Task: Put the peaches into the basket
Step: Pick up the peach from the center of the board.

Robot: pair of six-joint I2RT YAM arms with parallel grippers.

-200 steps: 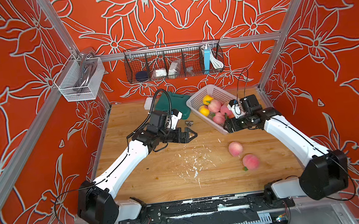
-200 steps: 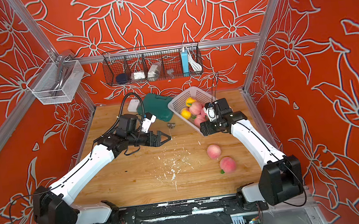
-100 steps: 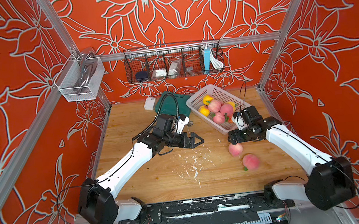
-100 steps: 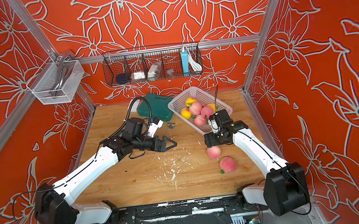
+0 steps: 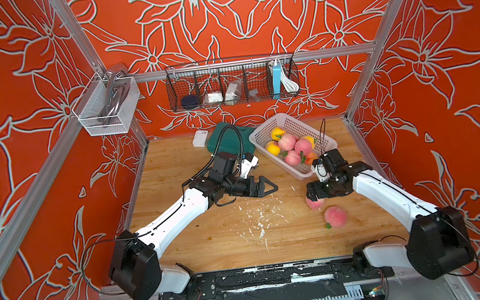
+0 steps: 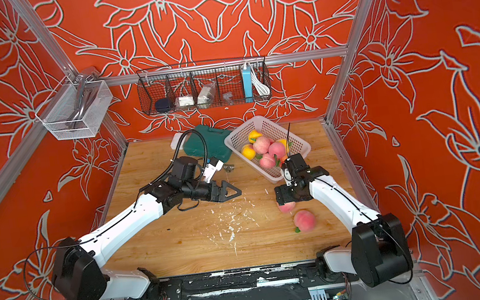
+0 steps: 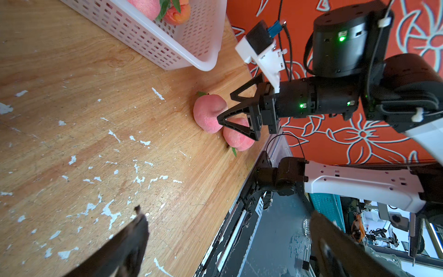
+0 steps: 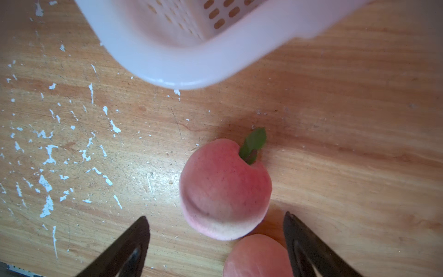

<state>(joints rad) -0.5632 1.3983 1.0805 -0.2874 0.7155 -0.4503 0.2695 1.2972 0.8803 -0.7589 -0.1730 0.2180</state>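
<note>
Peaches (image 5: 287, 142): several lie in the basket (image 5: 299, 171), back right of the counter (image 5: 212, 238). Two pink ones rest on the counter just before it, close together: nearer peach (image 5: 315, 204), farther peach (image 5: 335, 216). I read my right claw (image 7: 224, 107) open just over the farther peach, gripping nothing. My left claw (image 5: 269, 187) hovers open, empty, mid-counter.

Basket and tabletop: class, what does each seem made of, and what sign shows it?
Basket: likely moulded plastic, pale and slightly glossy, with regular slots and a rounded rim. Tabletop: apparently wood, matt, with visible grain and white flecks.
</note>
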